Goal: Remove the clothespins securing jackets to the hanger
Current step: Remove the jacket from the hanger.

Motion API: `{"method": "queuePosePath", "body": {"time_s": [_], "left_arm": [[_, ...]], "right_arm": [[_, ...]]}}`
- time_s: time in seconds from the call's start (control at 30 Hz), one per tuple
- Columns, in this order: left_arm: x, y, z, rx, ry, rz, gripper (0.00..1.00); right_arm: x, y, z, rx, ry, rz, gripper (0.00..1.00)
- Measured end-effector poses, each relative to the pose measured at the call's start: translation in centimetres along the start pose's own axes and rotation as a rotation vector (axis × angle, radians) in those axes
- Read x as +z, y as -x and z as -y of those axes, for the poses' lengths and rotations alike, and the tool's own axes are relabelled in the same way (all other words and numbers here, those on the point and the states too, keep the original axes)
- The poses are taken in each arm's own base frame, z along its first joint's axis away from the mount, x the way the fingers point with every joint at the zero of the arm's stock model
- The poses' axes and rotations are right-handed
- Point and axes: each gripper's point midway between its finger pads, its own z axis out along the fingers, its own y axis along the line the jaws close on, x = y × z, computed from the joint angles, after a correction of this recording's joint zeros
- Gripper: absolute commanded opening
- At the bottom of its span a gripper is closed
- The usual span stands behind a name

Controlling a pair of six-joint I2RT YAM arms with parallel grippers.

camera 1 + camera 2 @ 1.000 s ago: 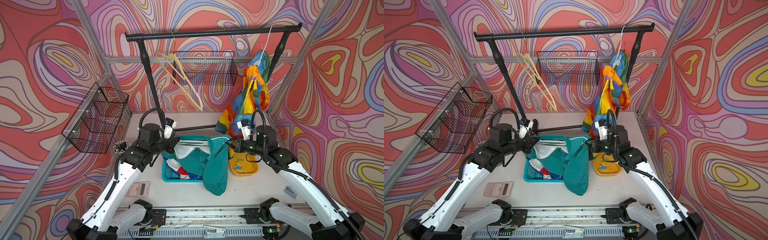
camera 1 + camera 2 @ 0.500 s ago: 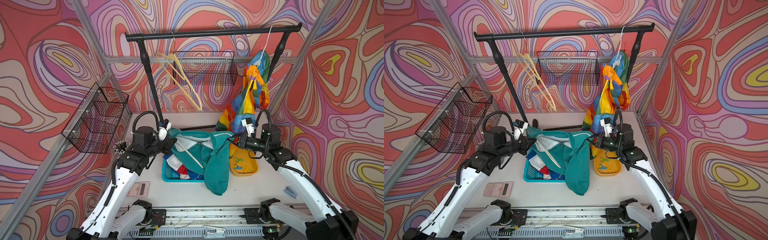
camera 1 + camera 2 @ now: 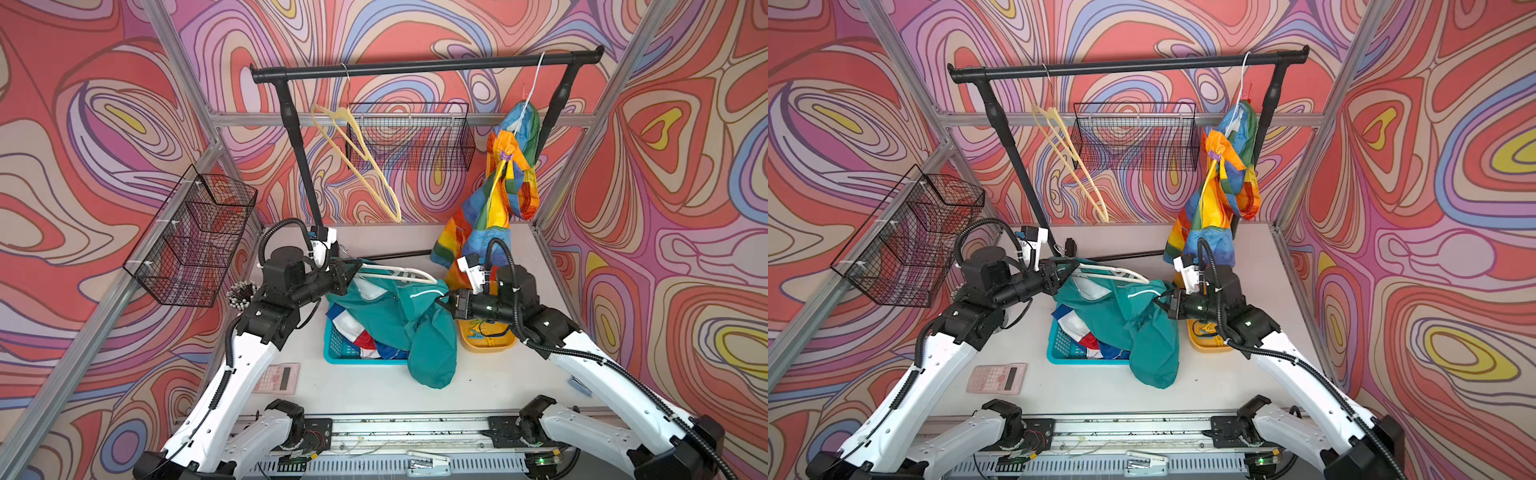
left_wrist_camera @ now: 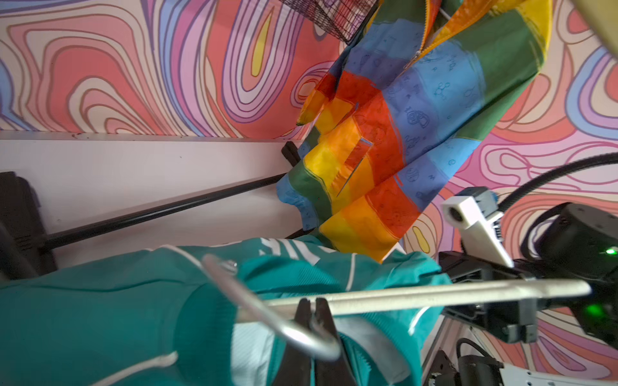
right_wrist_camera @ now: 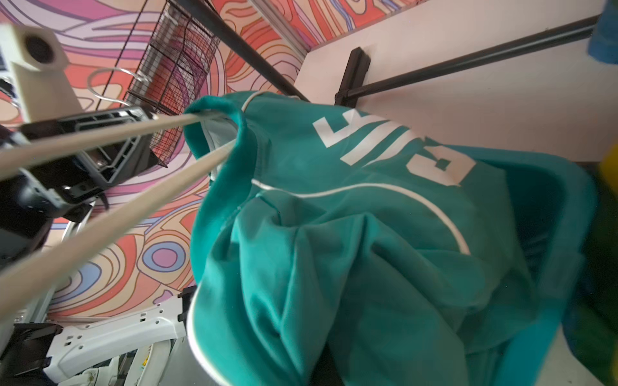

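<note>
A black rail (image 3: pixel 415 66) spans the back of the table, and the rainbow jacket (image 3: pixel 494 195) hangs from its right end, untouched. In front, the teal jacket (image 3: pixel 399 316) is held up between the two arms and spills over the blue basket (image 3: pixel 334 351), where the blue jacket (image 3: pixel 361 338) already lies crumpled. A second ago this teal bundle sat about as high on the basket. The white hanger has since been lifted, and a length of it now shows bare above the cloth. That suggests this jacket is unpinned and is being peeled off its hanger. A cream hanger (image 3: pixel 361 166) hangs empty on the rail, and a yellow tray (image 3: pixel 498 343) sits beside the basket.

The left gripper (image 4: pixel 312 309), seen from its own wrist camera, has its fingers pressed together on the white hanger's metal hook, a pinch too small to read from above. The right gripper (image 3: pixel 442 297) has its fingers closed on a fold of teal cloth. Its wrist camera shows no fingertips, but it does show white lettering and both hanger arms still inside the collar.

Only the top views catch the smallest things: loose clothespins (image 3: pixel 473 330) in the tray, and one purple clothespin (image 3: pixel 504 156) still gripping the rainbow jacket, so work remains
</note>
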Motion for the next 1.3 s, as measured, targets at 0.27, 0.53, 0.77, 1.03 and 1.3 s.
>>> {"method": "queuePosePath", "body": {"time_s": [0.27, 0.53, 0.77, 1.03, 1.3], "left_arm": [[-0.9, 0.1, 3.1, -0.047, -0.058, 0.029, 0.0], [-2.6, -0.3, 4.2, -0.128, -0.1, 0.085, 0.0], [-0.8, -1.6, 4.7, -0.187, -0.13, 0.052, 0.0], [0.7, -2.8, 3.8, -0.156, -0.071, 0.02, 0.0], [1.9, -3.4, 2.7, -0.149, -0.023, -0.011, 0.0]], "right_arm": [[2.9, 1.7, 1.5, 0.001, -0.088, 0.045, 0.0], [5.2, -1.0, 1.9, -0.024, -0.096, 0.012, 0.0], [5.7, -3.7, 2.5, -0.059, -0.121, -0.041, 0.51], [0.1, 0.8, -3.0, -0.274, -0.106, 0.057, 0.74], [-7.0, 3.3, -7.2, -0.473, -0.109, 0.126, 0.72]]}}
